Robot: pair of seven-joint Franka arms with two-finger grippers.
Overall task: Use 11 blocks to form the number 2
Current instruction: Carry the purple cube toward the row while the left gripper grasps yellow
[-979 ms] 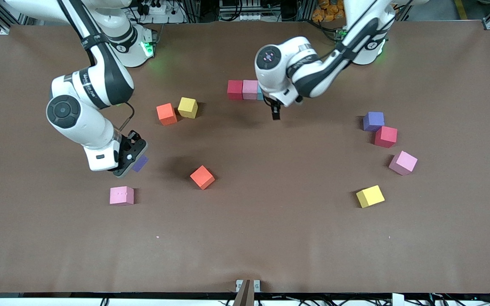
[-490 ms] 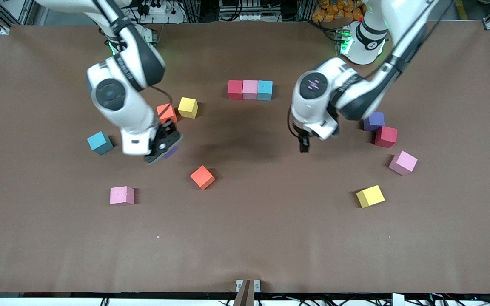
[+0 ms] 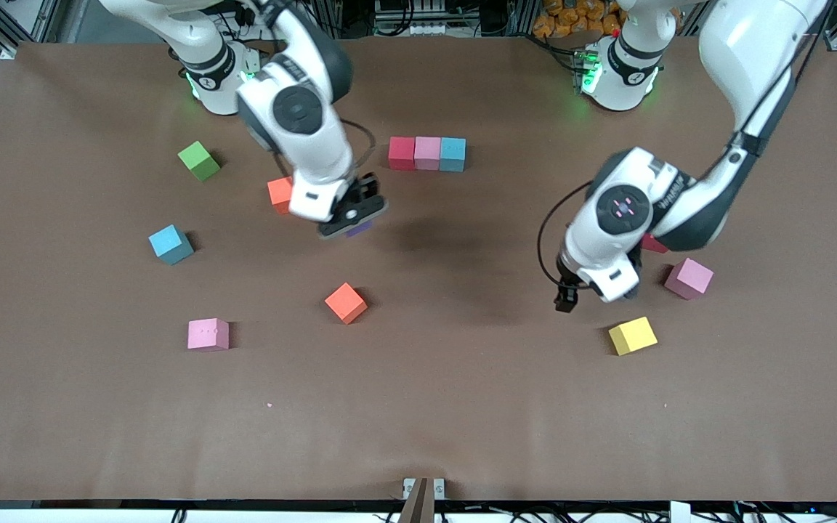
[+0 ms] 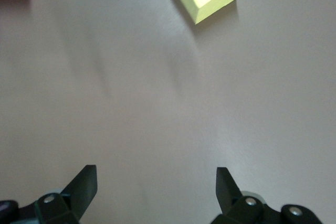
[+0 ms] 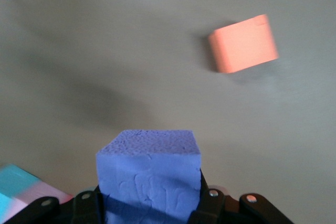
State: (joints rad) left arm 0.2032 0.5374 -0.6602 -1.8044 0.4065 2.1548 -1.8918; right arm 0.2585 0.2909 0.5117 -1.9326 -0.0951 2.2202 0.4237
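Because the top row of the number 2 point(image 3: 427, 153) is already lying as a red, pink and blue line near the robots' bases, the right gripper point(image 3: 352, 221) is hanging over bare table just nearer the front camera than that row, clenched on a purple block point(image 5: 149, 176) that is probably heading for the next row down; only a sliver of it is showing under the fingers in the front view, so the colour is read mainly from the right wrist view. The block is sitting square between the pads with its top face level, which should be letting it drop flush against its neighbours. The left gripper point(image 3: 565, 298) is hovering with its fingers spread wide and holding nothing, over the table just beside the yellow block point(image 3: 632, 335) toward the left arm's end, seemingly lining up its next pick. A pink block point(image 3: 689, 278) is resting near it, and a red one is mostly hidden by the arm. Toward the right arm's end, the loose blocks are waiting scattered: an orange block point(image 3: 346, 302), a second pink point(image 3: 208, 335), a blue one point(image 3: 171, 244), another orange partly under the right arm, and the green cube point(image 3: 199, 160) lying apart
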